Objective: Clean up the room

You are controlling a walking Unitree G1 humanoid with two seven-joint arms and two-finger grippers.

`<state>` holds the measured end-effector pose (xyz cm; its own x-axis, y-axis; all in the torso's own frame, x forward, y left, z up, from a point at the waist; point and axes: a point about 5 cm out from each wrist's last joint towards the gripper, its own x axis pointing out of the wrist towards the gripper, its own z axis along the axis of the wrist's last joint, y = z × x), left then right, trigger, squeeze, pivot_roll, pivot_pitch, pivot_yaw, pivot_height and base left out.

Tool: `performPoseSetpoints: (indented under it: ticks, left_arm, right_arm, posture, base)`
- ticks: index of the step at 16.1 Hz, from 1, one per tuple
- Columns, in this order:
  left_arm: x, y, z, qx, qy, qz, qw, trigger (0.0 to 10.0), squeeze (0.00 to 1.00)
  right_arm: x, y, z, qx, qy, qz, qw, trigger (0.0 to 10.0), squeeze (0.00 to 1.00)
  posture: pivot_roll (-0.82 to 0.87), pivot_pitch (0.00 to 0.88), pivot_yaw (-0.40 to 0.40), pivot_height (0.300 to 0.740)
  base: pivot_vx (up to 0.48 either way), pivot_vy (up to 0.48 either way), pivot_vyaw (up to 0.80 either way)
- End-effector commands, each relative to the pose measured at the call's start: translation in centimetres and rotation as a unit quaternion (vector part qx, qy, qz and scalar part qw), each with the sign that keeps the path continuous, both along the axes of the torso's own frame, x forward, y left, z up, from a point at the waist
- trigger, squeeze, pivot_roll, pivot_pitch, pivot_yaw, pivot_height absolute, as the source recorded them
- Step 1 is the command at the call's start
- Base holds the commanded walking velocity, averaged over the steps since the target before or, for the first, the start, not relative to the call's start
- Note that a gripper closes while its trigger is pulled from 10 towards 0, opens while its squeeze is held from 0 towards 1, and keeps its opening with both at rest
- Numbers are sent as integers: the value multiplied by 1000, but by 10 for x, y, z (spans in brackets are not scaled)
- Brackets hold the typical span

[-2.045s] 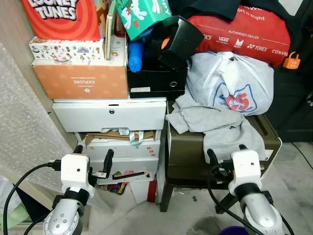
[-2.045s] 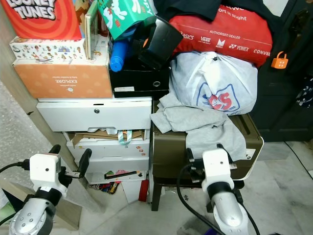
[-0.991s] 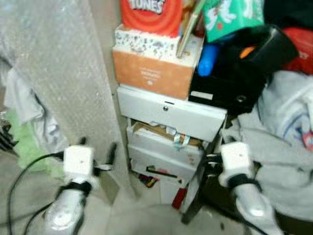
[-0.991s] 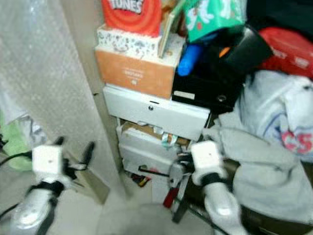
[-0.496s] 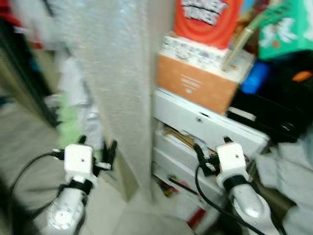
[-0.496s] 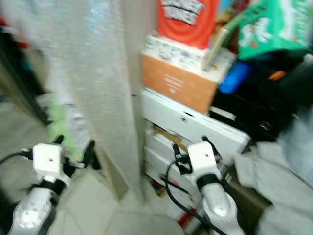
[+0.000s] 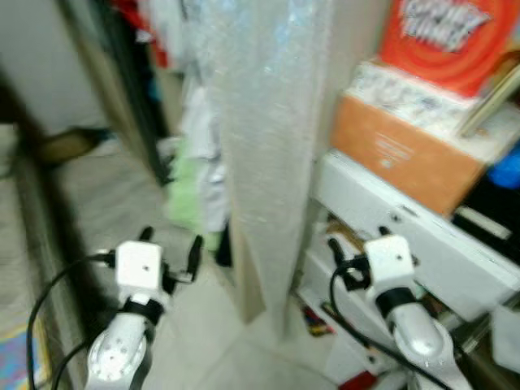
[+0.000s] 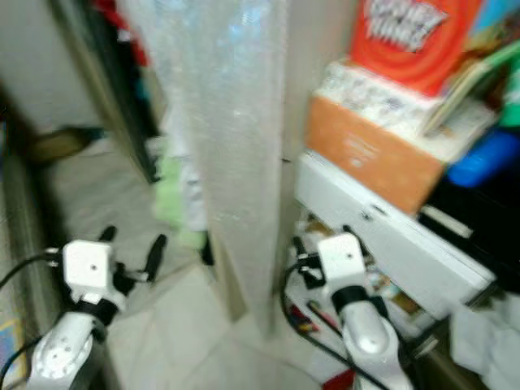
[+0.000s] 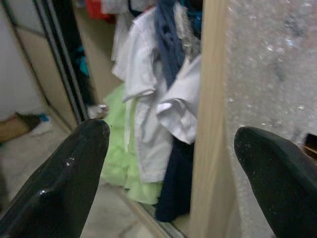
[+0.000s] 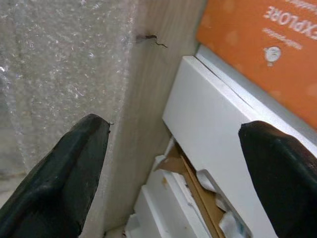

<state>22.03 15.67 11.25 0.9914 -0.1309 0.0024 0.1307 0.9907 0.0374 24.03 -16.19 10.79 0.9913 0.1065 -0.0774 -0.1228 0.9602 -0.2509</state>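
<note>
Left wrist view gives us clothes [image 9: 148, 104] hanging beyond a wooden board [image 9: 208, 124] wrapped in bubble wrap [image 9: 270, 69], with our left gripper [image 9: 171, 173] spread wide and empty. Right wrist view instead faces the orange box [image 10: 262, 54] sitting on a white drawer unit [image 10: 218, 134] just beside that board, our right gripper [image 10: 173, 173] likewise parted and holding nothing. From the blurred head views we see both arms raised well above the tiled floor [image 7: 203, 325].
</note>
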Motion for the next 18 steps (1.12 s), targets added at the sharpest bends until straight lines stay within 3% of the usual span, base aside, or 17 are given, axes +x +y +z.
performPoseSetpoints:
  ticks: [1,4,7,18]
  left_arm:
    - [3,3,2,10,-1,1,1000,10000,0]
    - [16,11,10,25,-12,-12,1000,10000,0]
    - [21,10,13,28,-17,-15,999,10000,0]
    - [6,2,4,7,-10,7,1000,10000,0]
  right_arm:
    - [4,3,2,15,-10,-5,1000,10000,0]
    - [10,11,1,33,-19,-24,999,10000,0]
    - [15,11,1,29,-27,-25,999,10000,0]
    - [19,6,5,7,-30,16,999,10000,0]
  posture:
    - [-70,44,-9,740]
    - [-56,27,40,740]
    - [-51,18,38,740]
    - [-57,40,-34,740]
  base:
    - [0,0,0]
    - [0,0,0]
    - [0,0,0]
    - [0,0,752]
